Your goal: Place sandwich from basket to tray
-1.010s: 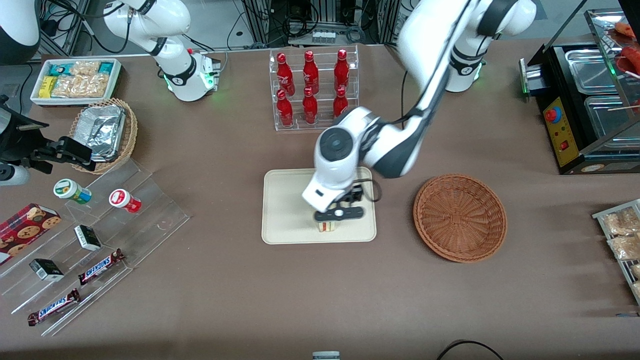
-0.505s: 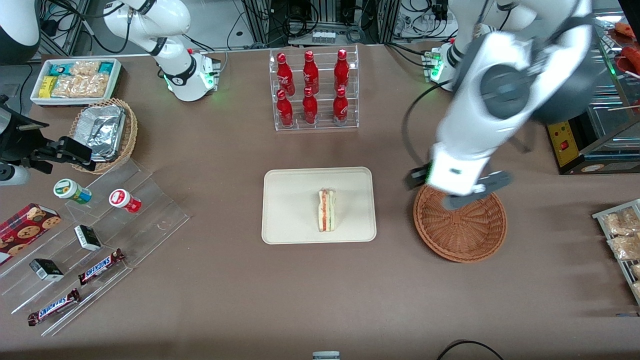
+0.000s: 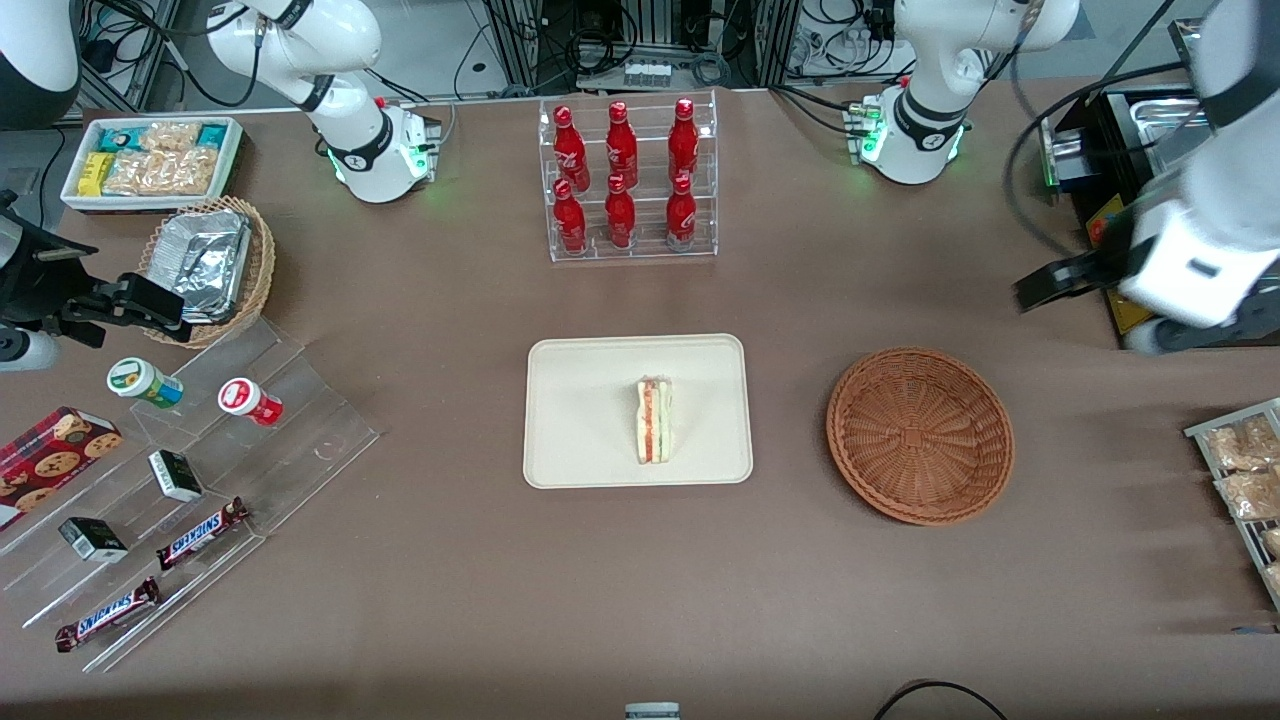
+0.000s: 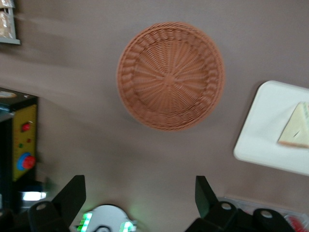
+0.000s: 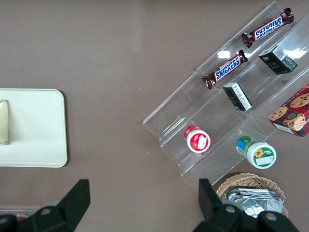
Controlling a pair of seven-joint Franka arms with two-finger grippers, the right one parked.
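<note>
The sandwich (image 3: 653, 420) lies on the cream tray (image 3: 580, 430), a pale wedge with its red and green filling edge up; the left wrist view also catches the sandwich (image 4: 295, 126) on the tray (image 4: 268, 135). The reddish-brown woven basket (image 3: 920, 435) sits beside the tray toward the working arm's end and holds nothing; the basket (image 4: 170, 76) shows bare in the left wrist view too. My left gripper (image 3: 1110, 305) hovers high, farther toward the working arm's end than the basket, near the black appliance. In the wrist view the gripper (image 4: 139, 198) is open, with only the tablecloth between its fingers.
A clear rack of red bottles (image 3: 625, 180) stands farther from the camera than the tray. A black appliance with steel pans (image 3: 1170, 200) and a rack of snack packets (image 3: 1240, 470) sit at the working arm's end. An acrylic stand with candy bars (image 3: 200, 480), a foil-filled basket (image 3: 205, 265) and a white bin (image 3: 150, 160) fill the parked arm's end.
The gripper let go of the sandwich on the tray, rose, and swept over the basket to the working arm's end of the table. The sandwich stays on the tray.
</note>
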